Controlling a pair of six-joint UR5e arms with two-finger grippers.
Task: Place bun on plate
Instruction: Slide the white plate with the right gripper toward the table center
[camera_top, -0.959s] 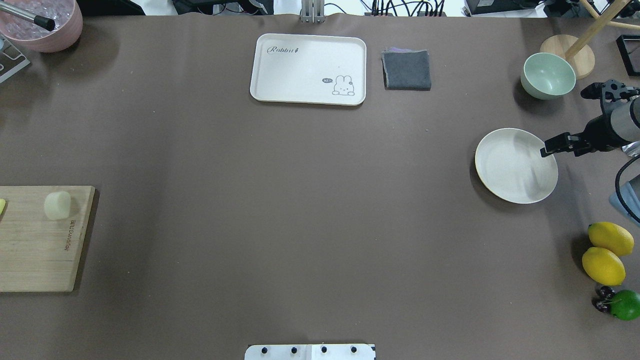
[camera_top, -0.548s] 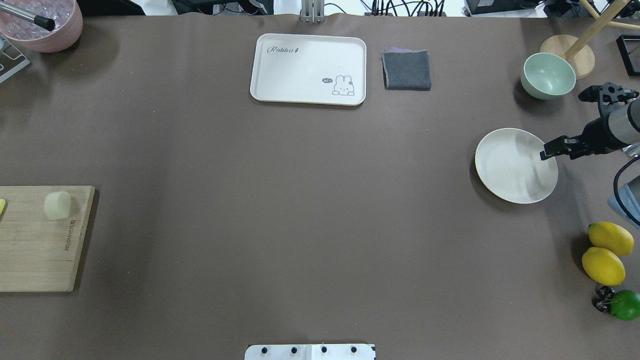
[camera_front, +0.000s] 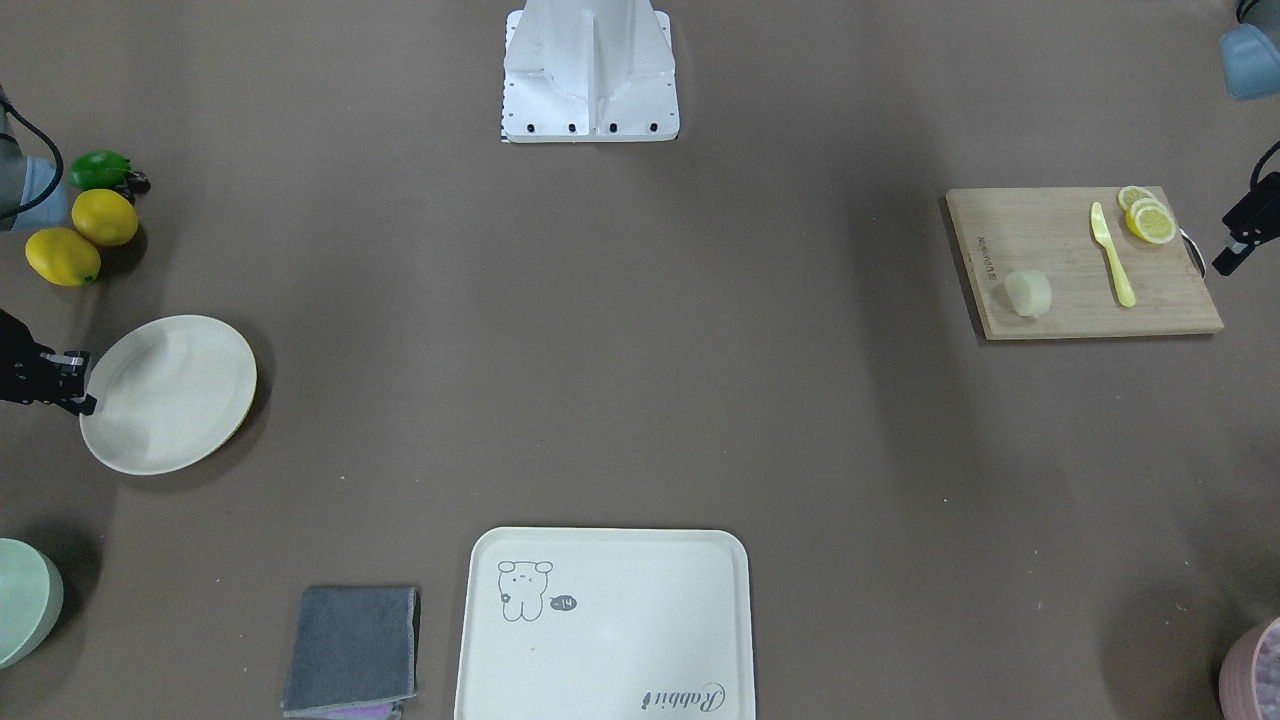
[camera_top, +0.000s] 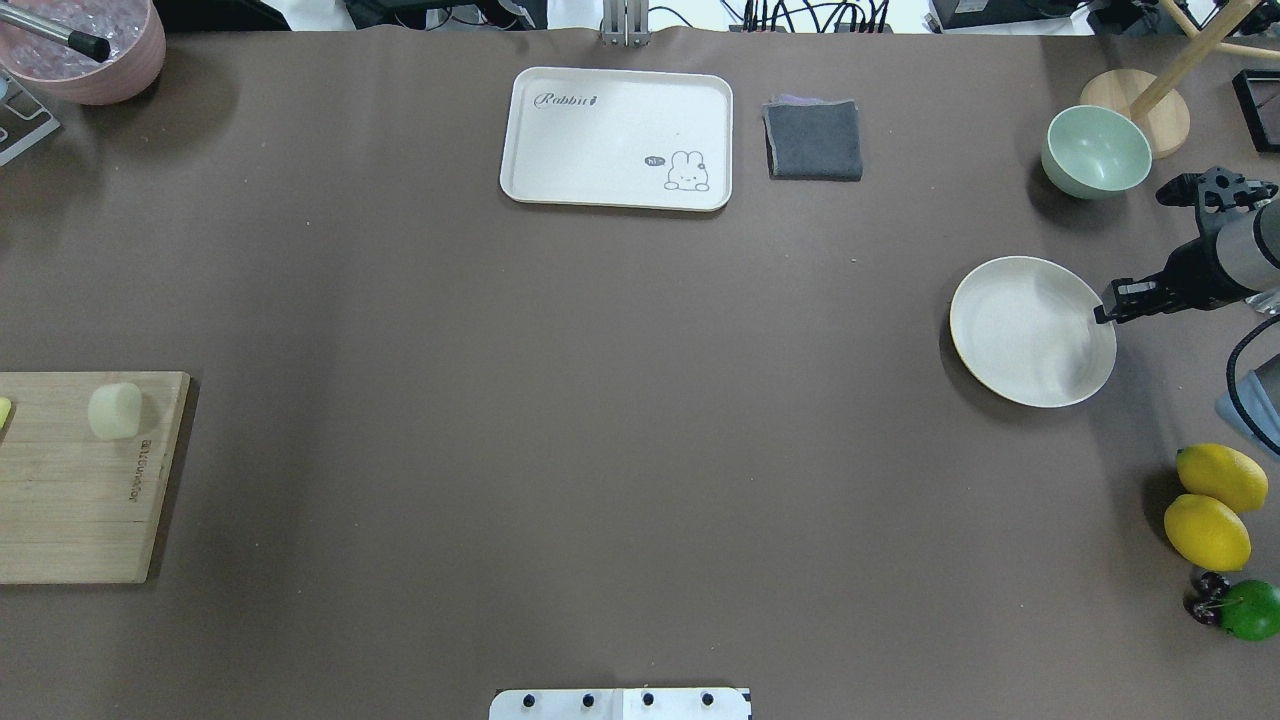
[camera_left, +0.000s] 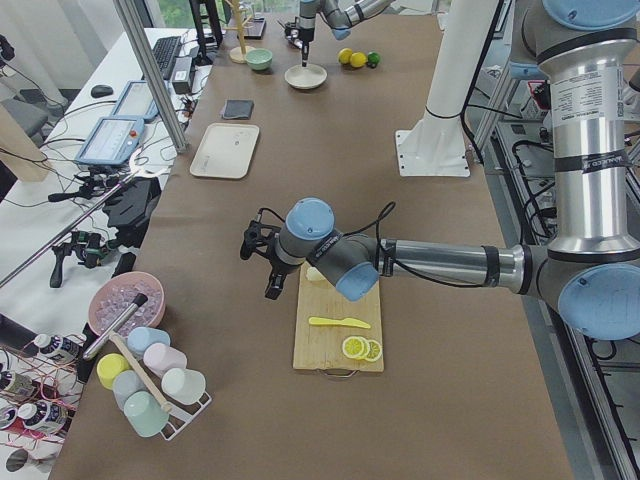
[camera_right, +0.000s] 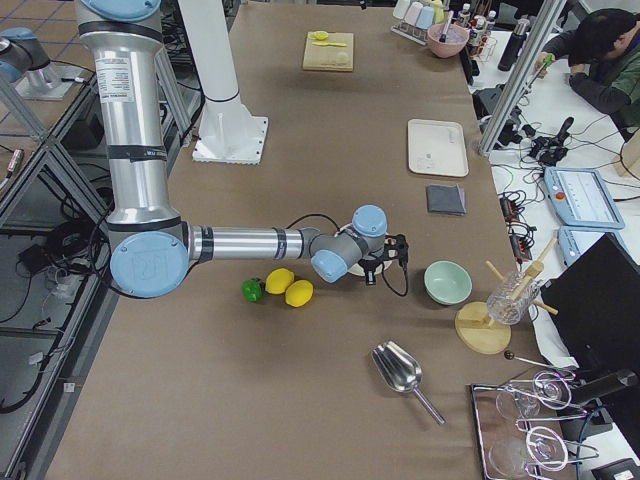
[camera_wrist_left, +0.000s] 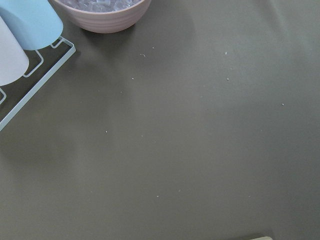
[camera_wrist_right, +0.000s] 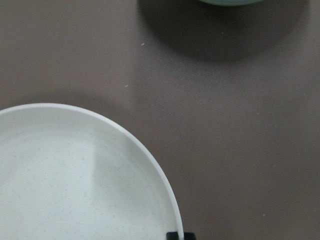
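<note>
Now, bun (camera_top: 114, 411) on cutting board (camera_top: 70, 500), well apart from plate (camera_top: 1000, 330).

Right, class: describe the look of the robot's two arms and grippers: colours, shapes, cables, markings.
The left arm and the right arm are silver tubes joined by rounded, pale-blue-capped joints. The left gripper and right gripper are black. A black cable loops along each wrist.
</note>
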